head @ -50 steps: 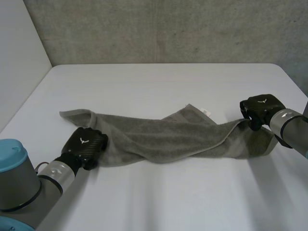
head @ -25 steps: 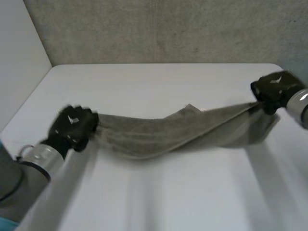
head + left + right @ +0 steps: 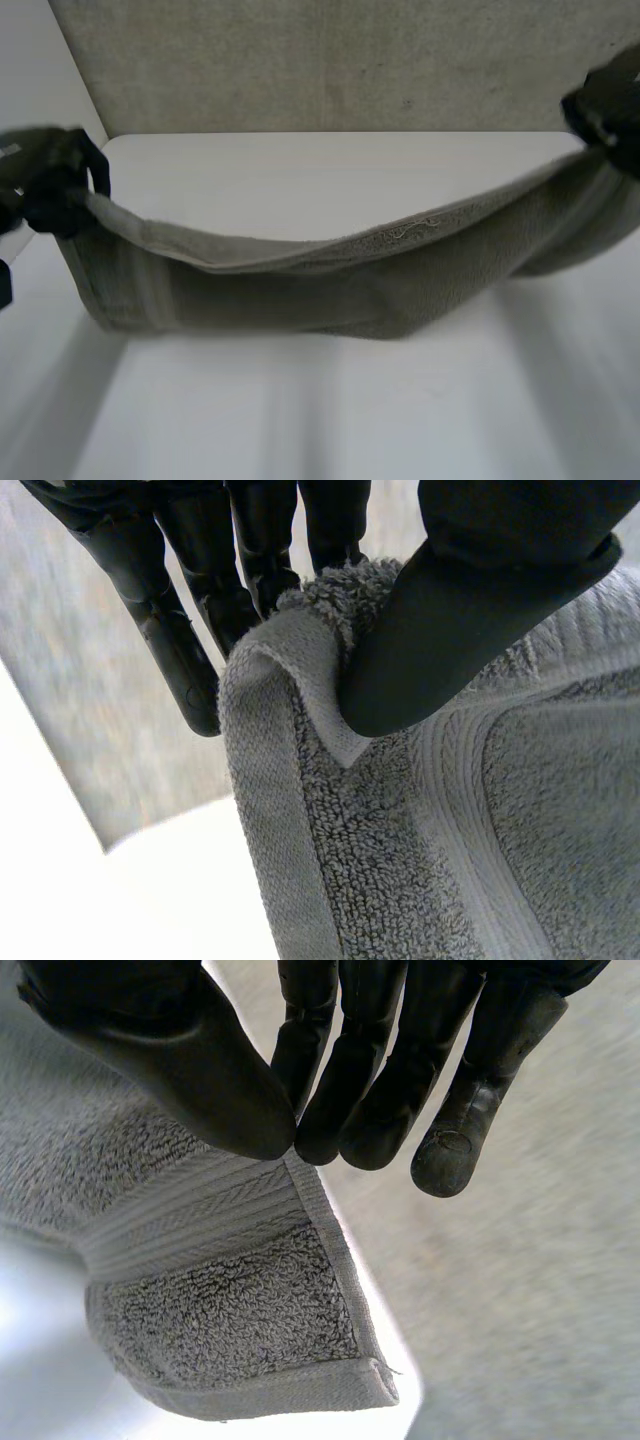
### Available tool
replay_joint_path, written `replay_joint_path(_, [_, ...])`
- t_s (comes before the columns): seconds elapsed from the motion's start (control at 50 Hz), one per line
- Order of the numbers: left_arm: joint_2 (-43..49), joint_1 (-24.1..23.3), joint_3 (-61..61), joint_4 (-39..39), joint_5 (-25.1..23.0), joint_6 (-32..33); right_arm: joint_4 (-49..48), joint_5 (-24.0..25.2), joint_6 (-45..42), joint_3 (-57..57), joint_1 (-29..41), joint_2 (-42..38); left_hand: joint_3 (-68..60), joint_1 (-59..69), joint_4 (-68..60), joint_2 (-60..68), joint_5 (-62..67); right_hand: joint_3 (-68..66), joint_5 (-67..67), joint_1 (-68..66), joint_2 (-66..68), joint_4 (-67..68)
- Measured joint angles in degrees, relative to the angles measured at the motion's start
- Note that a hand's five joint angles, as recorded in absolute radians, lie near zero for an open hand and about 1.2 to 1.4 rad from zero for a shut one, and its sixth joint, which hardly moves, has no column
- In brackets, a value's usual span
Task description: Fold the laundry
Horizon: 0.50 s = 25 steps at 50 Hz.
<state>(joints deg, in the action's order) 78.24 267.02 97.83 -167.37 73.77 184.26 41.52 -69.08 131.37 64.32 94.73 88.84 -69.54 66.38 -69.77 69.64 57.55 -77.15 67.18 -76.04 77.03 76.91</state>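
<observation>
A grey towel [image 3: 330, 285] hangs stretched between my two hands above the white table [image 3: 330, 170], sagging in the middle. My left hand [image 3: 50, 180] holds its left end, raised at the far left. In the left wrist view the thumb [image 3: 470, 610] pinches the towel's edge [image 3: 300, 780] against the fingers. My right hand [image 3: 610, 105] holds the right end, high at the far right. Close up in the right wrist view, the thumb [image 3: 190, 1070] and fingers press together on the towel's border [image 3: 210, 1210] near a corner.
A grey concrete wall [image 3: 330, 60] rises behind the table's far edge. The towel's lower fold hangs close over the table surface.
Both hands have risen and moved apart, lifting the towel off the table and pulling it taut. The left hand has closed onto the towel's end.
</observation>
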Motion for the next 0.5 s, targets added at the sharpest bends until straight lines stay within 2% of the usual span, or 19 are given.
replay_joint_path(0.16, [16.2, -0.1, -1.4, -1.5, 3.5, 0.6, 1.7, -1.7, -8.2, 2.1, 0.4, -12.6, 0.0, 0.0, 0.0, 0.0, 0.0, 0.0, 0.0, 0.0, 0.0, 0.0])
replay_joint_path(0.28, [31.1, -2.0, -9.7, -2.2, 7.8, 0.9, 1.3, -6.1, -10.3, -1.9, 4.1, -25.0, 0.0, 0.0, 0.0, 0.0, 0.0, 0.0, 0.0, 0.0, 0.0, 0.0])
replay_joint_path(0.38, [38.8, -4.4, -21.1, -2.3, 9.3, 1.0, -0.8, -10.5, -9.9, -13.2, 7.9, -33.8, 0.0, 0.0, 0.0, 0.0, 0.0, 0.0, 0.3, 0.0, 0.1, 0.0])
replay_joint_path(0.5, [41.8, -7.5, -42.2, -5.7, 10.0, 0.9, -7.8, -15.5, -7.9, -37.2, 12.0, -43.9, 0.0, 0.0, 0.0, 0.0, 0.0, 0.0, 0.4, 0.0, 0.3, 0.0])
